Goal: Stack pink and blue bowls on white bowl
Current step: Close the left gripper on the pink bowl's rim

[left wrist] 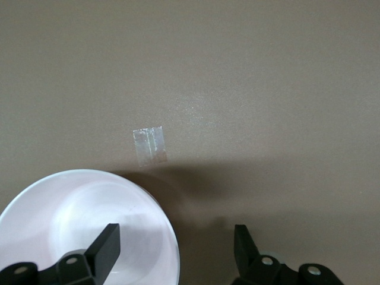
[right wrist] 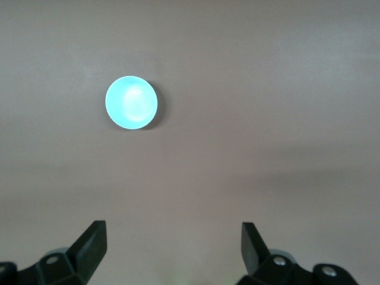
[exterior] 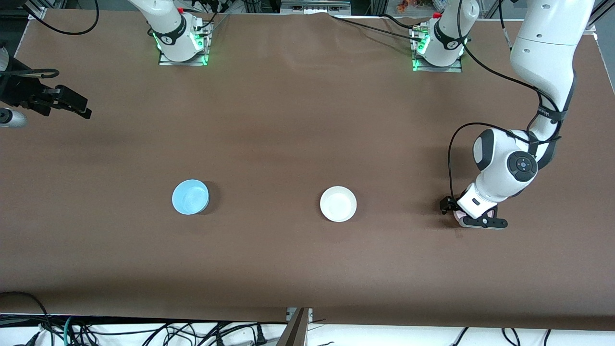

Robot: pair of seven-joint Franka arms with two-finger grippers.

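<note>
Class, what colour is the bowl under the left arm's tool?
Pale pink bowl; the left wrist view shows it best.

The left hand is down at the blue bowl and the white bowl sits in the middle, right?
Not quite. The left hand is down at the pink bowl, one finger inside its rim, as the left wrist view shows. The blue bowl sits alone toward the right arm's end. The white bowl is in the middle.

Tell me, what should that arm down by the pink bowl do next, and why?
Probably close the left gripper on the pink bowl: its fingers stand apart, one inside the bowl and one outside, straddling the rim. The white bowl sits bare, and the right gripper waits open, high above the table.
</note>
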